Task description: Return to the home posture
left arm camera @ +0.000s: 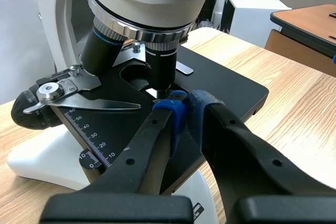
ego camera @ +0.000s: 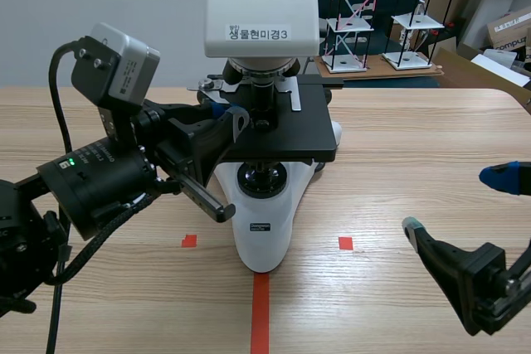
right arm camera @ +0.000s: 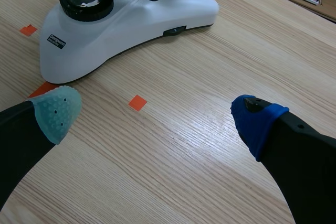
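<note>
Left gripper point(left arm camera: 186, 109): pads pressed together over microscope point(ego camera: 262, 230) stage point(left arm camera: 226, 85), just beside objective point(left arm camera: 161, 66) | Right gripper point(right arm camera: 156, 115): fingers spread wide, above table point(right arm camera: 210, 51), near microscope base point(right arm camera: 131, 30), well apart from left gripper

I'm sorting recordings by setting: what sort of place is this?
Likely a lab or classroom workshop: a labelled microscope on a wooden table, with rod-and-string models and a cardboard box behind.

Bright, even indoor light; soft shadow beneath microscope base point(right arm camera: 136, 19); faint sheen on table point(right arm camera: 184, 129).
</note>
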`<control>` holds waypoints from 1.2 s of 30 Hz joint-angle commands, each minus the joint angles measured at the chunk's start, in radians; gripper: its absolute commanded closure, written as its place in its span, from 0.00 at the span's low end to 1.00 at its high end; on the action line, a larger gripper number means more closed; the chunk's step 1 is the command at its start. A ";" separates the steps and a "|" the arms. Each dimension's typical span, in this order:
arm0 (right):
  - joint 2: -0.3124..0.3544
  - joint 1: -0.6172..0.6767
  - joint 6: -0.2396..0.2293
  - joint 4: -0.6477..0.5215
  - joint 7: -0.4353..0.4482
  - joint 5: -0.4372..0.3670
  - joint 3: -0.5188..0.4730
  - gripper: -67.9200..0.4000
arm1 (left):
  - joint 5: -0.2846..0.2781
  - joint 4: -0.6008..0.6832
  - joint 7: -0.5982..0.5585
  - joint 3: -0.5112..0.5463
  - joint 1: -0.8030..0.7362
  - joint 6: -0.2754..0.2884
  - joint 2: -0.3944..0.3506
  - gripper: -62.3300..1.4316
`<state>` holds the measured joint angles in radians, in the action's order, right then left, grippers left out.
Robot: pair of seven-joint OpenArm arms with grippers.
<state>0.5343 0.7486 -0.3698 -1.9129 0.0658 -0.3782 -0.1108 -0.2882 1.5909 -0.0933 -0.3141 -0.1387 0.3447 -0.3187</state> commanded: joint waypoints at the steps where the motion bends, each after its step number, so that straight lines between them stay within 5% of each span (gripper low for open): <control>1: 0.000 0.000 0.004 -0.010 0.018 -0.008 -0.010 0.07 | -0.006 0.011 -0.014 0.011 -0.003 0.003 -0.001 0.94; 5: 0.000 0.000 0.004 -0.010 0.018 -0.008 -0.010 0.07 | -0.006 0.014 -0.024 0.066 -0.043 0.014 -0.001 0.94; 9: 0.000 0.000 0.004 -0.010 0.018 -0.008 -0.010 0.07 | -0.010 0.066 -0.077 0.130 -0.122 0.100 -0.030 0.94; 22: 0.000 0.000 0.004 -0.010 0.018 -0.008 -0.010 0.07 | -0.010 0.124 -0.321 0.360 -0.447 0.095 -0.178 0.94; 32: 0.000 0.000 0.004 -0.010 0.018 -0.008 -0.010 0.07 | 0.003 0.124 -0.506 0.535 -0.682 0.096 -0.187 0.94; 36: 0.000 0.000 0.004 -0.010 0.018 -0.008 -0.010 0.07 | 0.049 0.124 -0.588 0.578 -0.752 0.096 -0.186 0.91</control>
<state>0.5316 0.7486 -0.3698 -1.9129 0.0658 -0.3786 -0.1108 -0.2440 1.7100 -0.6582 0.2573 -0.8879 0.4423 -0.5072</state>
